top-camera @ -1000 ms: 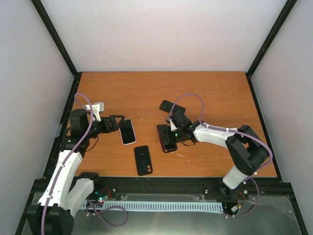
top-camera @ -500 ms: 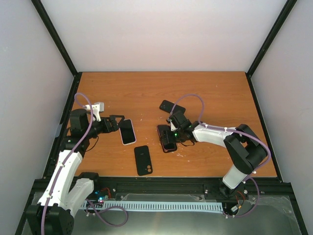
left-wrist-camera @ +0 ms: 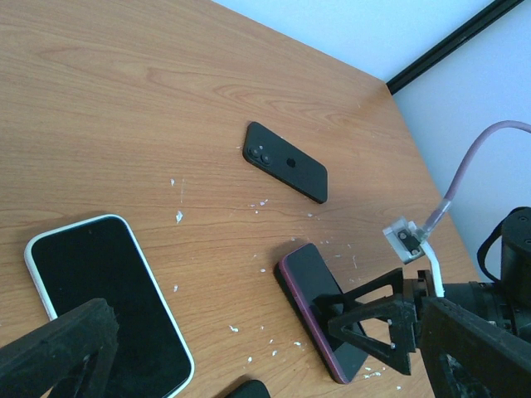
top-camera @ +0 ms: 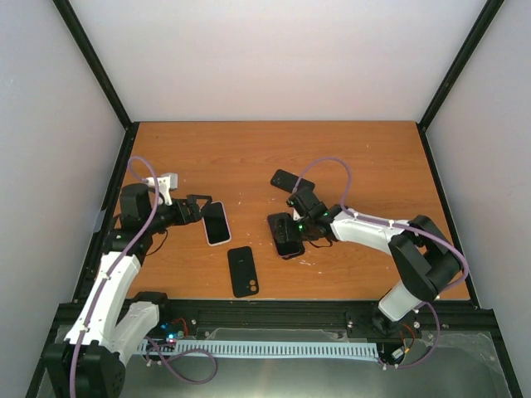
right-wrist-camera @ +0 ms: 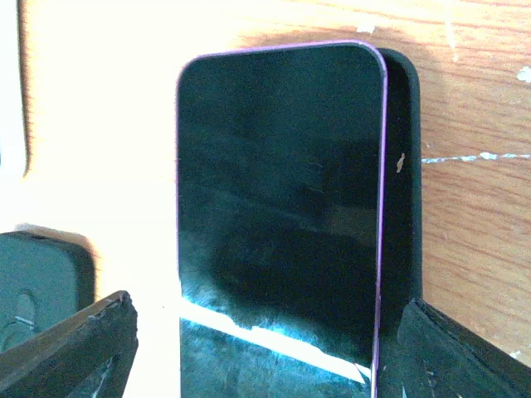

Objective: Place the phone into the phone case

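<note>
Far left: the left gripper (top-camera: 199, 209) is held high over the table (top-camera: 373, 157) with its jaws spread wide and nothing between them. A white-rimmed phone (top-camera: 217, 223) lies screen up just beside its fingertips; in the left wrist view one finger (left-wrist-camera: 58, 348) overlaps the near end of that phone.

Right of it, toward the front edge, a second black case (top-camera: 242, 271) lies flat and apart from both grippers.

Centre: the phone (right-wrist-camera: 278, 191) – dark screen up, purple rim – lies on the phone case (right-wrist-camera: 402, 166). The black rim of the case shows along the phone's right edge and around its top right corner. Whether the phone is fully seated cannot be determined.

The right gripper (top-camera: 292, 230) stands over the near end of this pair with its jaws apart, one finger on each side. In the right wrist view a strip of bare table separates the left finger (right-wrist-camera: 75, 348) from the phone's edge. The right finger (right-wrist-camera: 465, 348) overlaps the case rim – contact cannot be confirmed.

Behind the right gripper, a black phone (top-camera: 292, 181) lies face down, camera lenses up.
</note>
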Robot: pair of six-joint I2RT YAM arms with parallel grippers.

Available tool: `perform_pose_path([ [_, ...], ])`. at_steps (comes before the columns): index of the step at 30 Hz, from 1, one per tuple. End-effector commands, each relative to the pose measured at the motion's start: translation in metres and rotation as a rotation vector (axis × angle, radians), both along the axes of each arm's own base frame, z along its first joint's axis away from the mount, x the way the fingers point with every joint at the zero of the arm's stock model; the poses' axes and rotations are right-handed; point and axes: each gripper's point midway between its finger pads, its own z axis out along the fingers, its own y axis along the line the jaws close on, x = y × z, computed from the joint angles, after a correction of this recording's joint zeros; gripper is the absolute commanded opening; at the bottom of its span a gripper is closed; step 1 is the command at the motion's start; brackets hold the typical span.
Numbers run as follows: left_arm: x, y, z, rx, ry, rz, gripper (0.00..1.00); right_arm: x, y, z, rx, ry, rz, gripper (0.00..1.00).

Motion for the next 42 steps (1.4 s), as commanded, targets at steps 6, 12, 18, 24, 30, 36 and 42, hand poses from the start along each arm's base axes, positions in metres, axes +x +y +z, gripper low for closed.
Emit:
perform_pose_path([
  [6,0.005,-0.009,-0.013,-0.050,0.079,-0.048,0.94,0.006,-0.006,0.024,0.007,-0.050,-0.016,0.88],
  [12,0.007,-0.025,-0.026,-0.105,0.138,-0.100,0.83,0.013,-0.023,0.013,0.036,-0.031,-0.033,0.81],
  [18,0.004,-0.059,-0.040,-0.140,0.203,-0.182,0.74,0.003,-0.024,-0.007,0.091,0.034,-0.034,0.70],
  [24,0.007,-0.073,-0.047,-0.130,0.231,-0.185,0.66,-0.009,-0.022,-0.017,0.148,0.083,-0.060,0.64],
  [30,0.012,-0.078,-0.054,-0.125,0.225,-0.178,0.60,-0.023,-0.006,-0.016,0.302,0.146,-0.108,0.56],
  [36,0.010,-0.086,-0.074,-0.099,0.270,-0.189,0.57,-0.038,0.021,-0.008,0.405,0.191,-0.119,0.50],
  [42,0.010,-0.115,-0.091,-0.072,0.312,-0.233,0.56,-0.027,0.009,-0.006,0.332,0.101,-0.161,0.44],
])
